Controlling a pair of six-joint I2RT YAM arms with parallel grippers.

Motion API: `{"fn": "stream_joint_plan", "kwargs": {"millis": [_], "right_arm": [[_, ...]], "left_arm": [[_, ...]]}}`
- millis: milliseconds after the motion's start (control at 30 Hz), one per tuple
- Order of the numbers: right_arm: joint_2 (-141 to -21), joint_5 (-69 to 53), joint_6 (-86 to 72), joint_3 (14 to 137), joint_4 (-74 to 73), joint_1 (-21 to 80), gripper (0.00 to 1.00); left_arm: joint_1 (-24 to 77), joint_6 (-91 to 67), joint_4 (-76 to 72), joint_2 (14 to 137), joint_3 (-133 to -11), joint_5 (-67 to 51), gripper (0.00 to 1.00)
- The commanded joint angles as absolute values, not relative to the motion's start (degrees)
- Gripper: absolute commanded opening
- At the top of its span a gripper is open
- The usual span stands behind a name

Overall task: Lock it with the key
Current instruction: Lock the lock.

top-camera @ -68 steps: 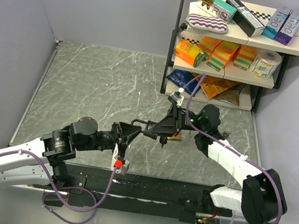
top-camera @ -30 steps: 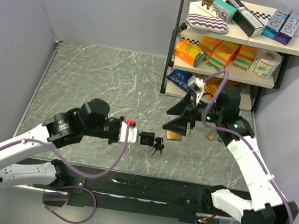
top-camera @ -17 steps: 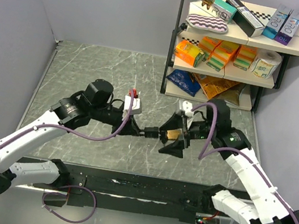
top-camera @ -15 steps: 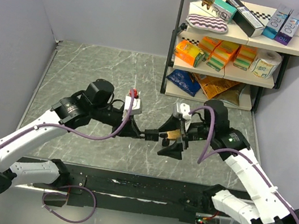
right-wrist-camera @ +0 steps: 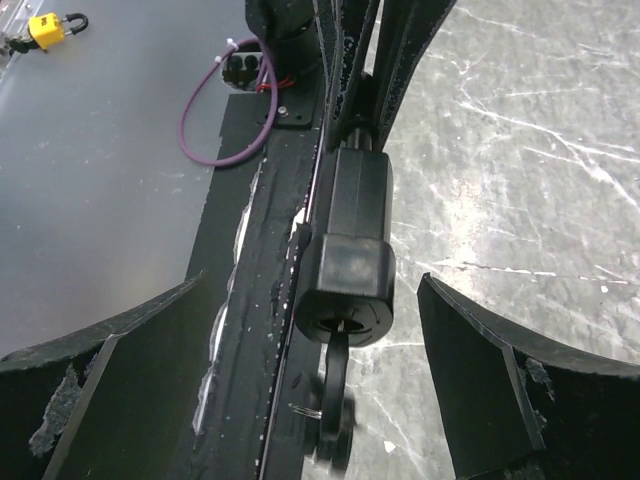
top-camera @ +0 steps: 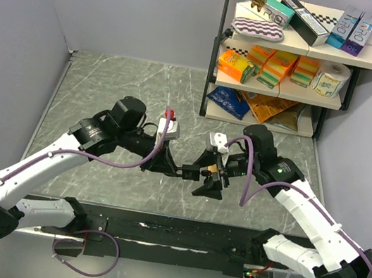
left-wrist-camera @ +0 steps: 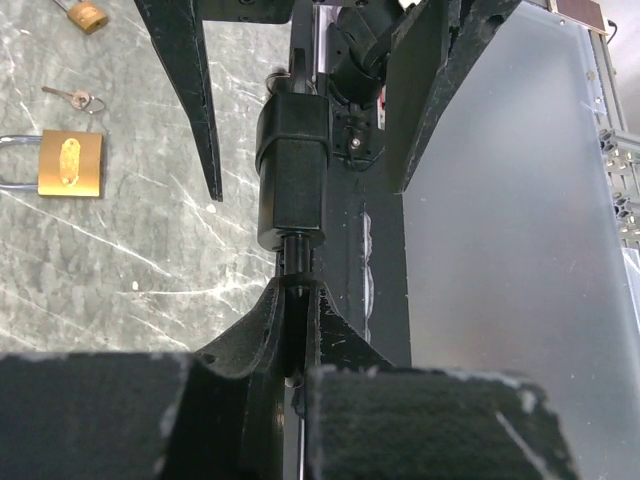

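My left gripper (top-camera: 169, 164) is shut on the shackle (left-wrist-camera: 294, 262) of a black padlock (left-wrist-camera: 292, 168) and holds it level above the table. The padlock also shows in the top view (top-camera: 184, 170) and in the right wrist view (right-wrist-camera: 350, 235). A black key (right-wrist-camera: 335, 395) sits in the keyhole at the padlock's free end and looks blurred. My right gripper (top-camera: 206, 174) is open. Its fingers (right-wrist-camera: 115, 370) stand wide on either side of the padlock's key end, touching nothing. They also show in the left wrist view (left-wrist-camera: 185, 95).
A brass padlock (left-wrist-camera: 68, 165) lies on the marble table with a small key (left-wrist-camera: 68, 97) beside it, and another brass padlock (left-wrist-camera: 85, 14) farther off. A yellow padlock (right-wrist-camera: 45, 30) lies by the base rail. A stocked shelf (top-camera: 292, 57) stands at the back right.
My left arm has shifted a little and holds the black padlock at mid-table. My right gripper has opened wider and now straddles the padlock's key end.
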State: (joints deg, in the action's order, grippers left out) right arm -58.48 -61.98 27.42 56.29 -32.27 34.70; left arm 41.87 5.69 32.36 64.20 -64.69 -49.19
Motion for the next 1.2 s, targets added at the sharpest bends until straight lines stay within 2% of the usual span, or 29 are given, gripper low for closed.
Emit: {"fn": "stream_joint_plan", "kwargs": {"millis": [0,133,300,533,633,733,767,867,933,967,1000,1067,1100,1167], "right_arm": [[-58.8,-62.5,28.4,59.5,-31.7,35.4,0.9],[-59.6,-62.9,29.7,60.4,-33.2,35.5,0.87],[-62.0,-63.8,35.0,62.7,-38.0,36.1,0.73],[-63.0,-62.8,33.9,63.5,-37.4,36.5,0.59],[-63.2,-62.0,33.1,63.7,-37.4,36.9,0.44],[-63.5,-61.8,33.2,64.1,-38.4,37.3,0.17],[-63.7,-62.2,33.2,64.2,-38.8,37.2,0.0],[-63.8,-62.8,31.8,64.4,-38.1,37.2,0.0],[-63.7,-63.0,30.2,64.4,-37.0,37.2,0.0],[-63.6,-63.1,29.1,64.4,-36.4,37.2,0.0],[-63.3,-62.8,27.0,64.2,-35.6,37.0,0.0],[-63.2,-63.7,23.6,63.7,-31.6,35.3,0.0],[-63.0,-64.9,20.4,63.3,-30.3,34.7,0.0],[-63.1,-66.1,17.9,63.2,-27.2,32.9,0.0]], "left_arm": [[42.0,4.6,27.9,64.0,-68.8,-53.6,0.01],[42.2,4.6,27.8,64.2,-68.7,-53.4,0.01],[42.3,4.0,27.5,64.7,-69.1,-53.8,0.01],[42.3,2.8,27.5,65.5,-69.5,-54.2,0.01],[42.3,2.0,27.3,65.7,-69.6,-54.5,0.01],[42.3,1.1,26.7,65.7,-69.5,-54.6,0.01],[42.3,1.3,26.9,65.9,-69.5,-54.4,0.01],[42.3,1.3,27.4,66.3,-69.7,-53.9,0.01],[41.9,1.2,28.5,66.2,-69.8,-53.0,0.12],[41.2,0.6,28.4,65.8,-69.5,-52.0,0.18],[40.5,0.4,27.9,65.6,-68.6,-51.9,0.29],[37.5,-4.8,25.0,64.2,-67.2,-53.6,0.4],[36.6,-5.7,24.4,63.8,-66.3,-54.0,0.52],[34.6,-6.5,24.5,62.9,-65.9,-54.1,0.59]]}}
